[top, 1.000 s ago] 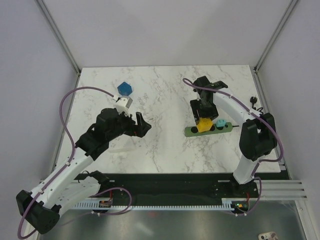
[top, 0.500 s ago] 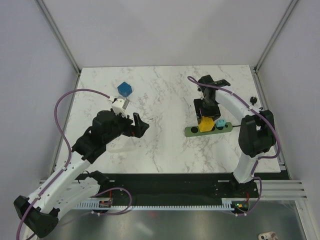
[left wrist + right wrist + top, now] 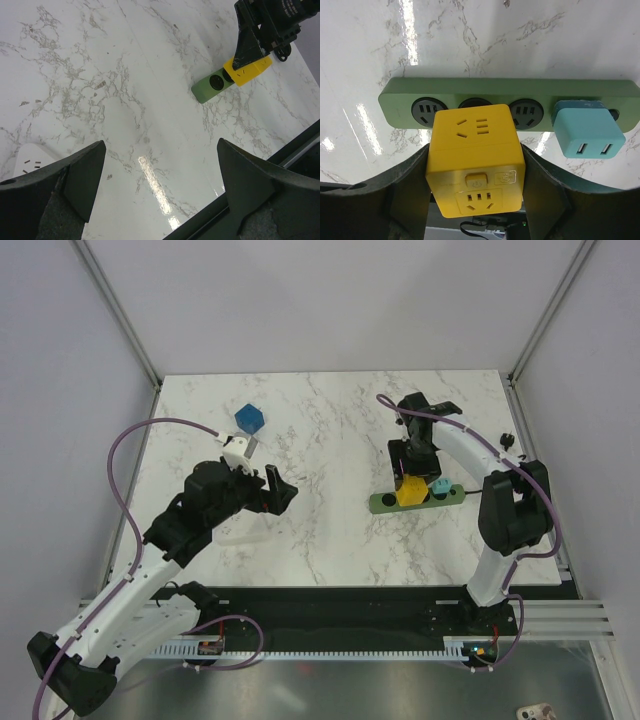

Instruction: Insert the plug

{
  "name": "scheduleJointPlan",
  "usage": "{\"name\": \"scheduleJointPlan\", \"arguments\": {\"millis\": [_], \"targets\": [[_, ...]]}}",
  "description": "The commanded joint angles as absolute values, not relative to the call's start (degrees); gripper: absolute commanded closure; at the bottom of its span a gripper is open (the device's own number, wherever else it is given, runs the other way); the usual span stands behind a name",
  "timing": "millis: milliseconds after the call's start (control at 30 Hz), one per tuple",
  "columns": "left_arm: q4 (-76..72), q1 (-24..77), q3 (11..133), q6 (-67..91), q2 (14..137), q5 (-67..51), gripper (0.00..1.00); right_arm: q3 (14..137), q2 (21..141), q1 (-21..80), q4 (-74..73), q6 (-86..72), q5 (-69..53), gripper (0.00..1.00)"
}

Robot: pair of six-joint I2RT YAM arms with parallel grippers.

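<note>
The yellow cube plug (image 3: 476,157) sits between my right gripper's (image 3: 476,197) two fingers, which are shut on its sides. It stands over the middle round socket of the dark green socket strip (image 3: 400,95), covering most of that socket. From above, the plug (image 3: 409,491) is on the strip (image 3: 382,503) at the right of the table, under my right gripper (image 3: 411,472). In the left wrist view the plug (image 3: 248,70) and the strip (image 3: 210,88) show far off. My left gripper (image 3: 160,177) is open and empty above bare marble, left of centre (image 3: 280,490).
A light blue USB adapter (image 3: 586,129) is plugged in at the strip's right end (image 3: 441,486). A blue cube (image 3: 250,419) lies at the back left. A white block (image 3: 31,158) lies near the left gripper. A black plug with cord (image 3: 507,442) lies at the right edge.
My right gripper has shifted slightly right along the strip with the yellow plug and settled. My left arm has drawn back slightly toward the left.
</note>
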State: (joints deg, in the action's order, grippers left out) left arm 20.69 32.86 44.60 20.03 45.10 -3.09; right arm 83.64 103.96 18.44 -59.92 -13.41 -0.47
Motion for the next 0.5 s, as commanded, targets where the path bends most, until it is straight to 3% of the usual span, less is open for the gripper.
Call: {"name": "scheduleJointPlan", "arguments": {"millis": [0,467], "targets": [[18.4,32.6,44.1,17.8,44.6,-2.0,0.01,82.2,104.4,17.8,-57.1,-14.2,-0.4,1.00],[18.5,32.6,43.9,17.6,43.8,-1.5,0.01,79.1,101.8,17.7,-54.2,-17.3,2.8,1.00]]}}
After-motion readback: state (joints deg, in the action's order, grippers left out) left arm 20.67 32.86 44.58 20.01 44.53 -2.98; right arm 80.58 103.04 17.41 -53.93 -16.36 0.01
